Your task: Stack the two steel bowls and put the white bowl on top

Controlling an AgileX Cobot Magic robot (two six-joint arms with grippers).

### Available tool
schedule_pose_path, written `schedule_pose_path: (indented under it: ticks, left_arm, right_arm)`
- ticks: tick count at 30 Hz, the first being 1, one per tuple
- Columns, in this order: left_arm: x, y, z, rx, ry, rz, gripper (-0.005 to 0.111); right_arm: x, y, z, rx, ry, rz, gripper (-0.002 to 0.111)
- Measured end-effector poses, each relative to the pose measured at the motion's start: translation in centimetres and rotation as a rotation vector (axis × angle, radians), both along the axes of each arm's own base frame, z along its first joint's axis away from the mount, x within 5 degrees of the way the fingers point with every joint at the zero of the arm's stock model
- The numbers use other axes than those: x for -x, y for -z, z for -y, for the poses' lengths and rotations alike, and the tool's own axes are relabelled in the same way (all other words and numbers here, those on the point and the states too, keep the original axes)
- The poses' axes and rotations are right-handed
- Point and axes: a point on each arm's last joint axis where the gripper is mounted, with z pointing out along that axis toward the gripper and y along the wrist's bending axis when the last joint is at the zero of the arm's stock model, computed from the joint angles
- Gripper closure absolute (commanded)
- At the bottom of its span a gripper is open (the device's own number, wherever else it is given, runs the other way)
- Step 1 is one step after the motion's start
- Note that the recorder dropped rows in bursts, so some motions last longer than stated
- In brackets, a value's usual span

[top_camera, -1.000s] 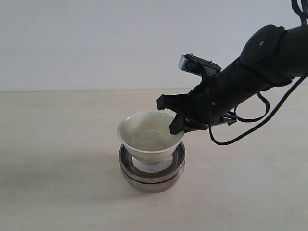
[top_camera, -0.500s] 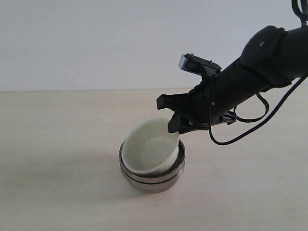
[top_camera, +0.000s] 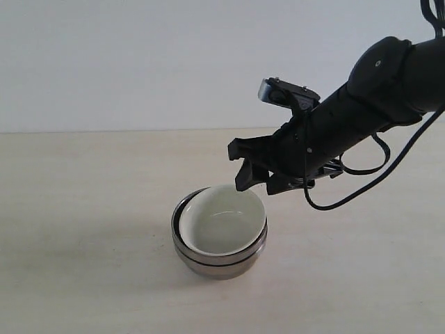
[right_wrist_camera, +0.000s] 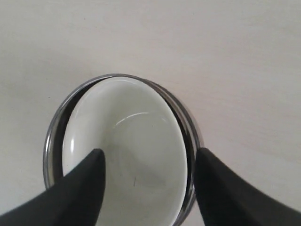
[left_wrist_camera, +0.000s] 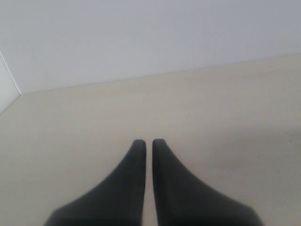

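Right gripper (top_camera: 254,184) (right_wrist_camera: 149,155) is spread wide with nothing in it. It hovers just over the far-right rim of the white bowl (top_camera: 224,226) (right_wrist_camera: 127,136), and as far as I can tell the fingers aren't touching it. The right arm (top_camera: 361,104) comes in from the upper right of the exterior view and slopes down toward the stack, with a cable (top_camera: 348,198) looping under it.

The white bowl sits tilted inside the 2 steel bowls (top_camera: 219,261) (right_wrist_camera: 51,141), which are nested 1 in the other on the table (top_camera: 83,209). It's a bit off-centre: there's a dark gap between its rim and the steel rim on the left side in the exterior view, while the other side is snug against the steel.

Left gripper (left_wrist_camera: 147,142) only shows in its own wrist view. Its fingers are pressed nearly together with just a thin slit between them, holding nothing, over bare table (left_wrist_camera: 225,117).
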Motion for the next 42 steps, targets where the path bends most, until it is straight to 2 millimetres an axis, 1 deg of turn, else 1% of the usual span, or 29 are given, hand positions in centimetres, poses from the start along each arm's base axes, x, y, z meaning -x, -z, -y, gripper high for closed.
schedule_pose_path:
  ticks: [3,5,6,7,9,10,11,12,14,17,19,22,25,37,39,42]
  left_arm:
    - [0.0,0.0,0.0,0.0,0.0,0.0,0.103]
    - [0.0,0.0,0.0,0.0,0.0,0.0,0.103]
    - [0.0,0.0,0.0,0.0,0.0,0.0,0.103]
    - [0.0,0.0,0.0,0.0,0.0,0.0,0.103]
    - [0.0,0.0,0.0,0.0,0.0,0.0,0.103]
    - [0.0,0.0,0.0,0.0,0.0,0.0,0.103]
    - [0.0,0.0,0.0,0.0,0.0,0.0,0.103]
    - [0.0,0.0,0.0,0.0,0.0,0.0,0.103]
    - [0.0,0.0,0.0,0.0,0.0,0.0,0.103]
    - [0.0,0.0,0.0,0.0,0.0,0.0,0.103]
    - [0.0,0.0,0.0,0.0,0.0,0.0,0.103]
    - [0.0,0.0,0.0,0.0,0.0,0.0,0.103]
    - [0.0,0.0,0.0,0.0,0.0,0.0,0.103]
    - [0.0,0.0,0.0,0.0,0.0,0.0,0.103]
    - [0.0,0.0,0.0,0.0,0.0,0.0,0.103]
    - [0.0,0.0,0.0,0.0,0.0,0.0,0.103]
  right_arm:
    - [-0.3,-0.5,0.0,0.009,-0.012,0.025,0.04]
    - [-0.7,-1.5,-0.2,0.022,-0.026,0.04,0.041]
    - [-0.9,-2.0,-0.1,0.037,-0.024,0.042,0.045]
    - [-1.1,-2.4,0.0,0.061,-0.018,0.044,0.052]
    - [-1.4,-3.0,0.9,0.175,0.008,0.056,0.083]
    - [-1.5,-2.9,1.3,0.219,0.024,0.057,0.094]
    - [-1.6,-2.8,1.5,0.251,0.033,0.061,0.109]
    - [-1.6,-2.6,1.8,0.281,0.043,0.068,0.107]
    - [-1.6,-1.7,2.1,0.298,0.064,0.086,0.107]
    - [-1.4,-0.7,2.4,0.285,0.095,0.104,0.107]
    - [-0.8,0.1,2.7,0.272,0.118,0.116,0.107]
    - [0.5,0.3,3.3,0.243,0.151,0.136,0.107]
    - [2.5,-0.4,4.1,0.205,0.182,0.157,0.107]
    - [13.6,-2.5,8.9,0.008,0.324,0.2,0.107]
    - [15.2,-2.9,9.5,-0.01,0.328,0.191,0.107]
    - [16.9,-3.6,10.1,-0.024,0.317,0.179,0.107]
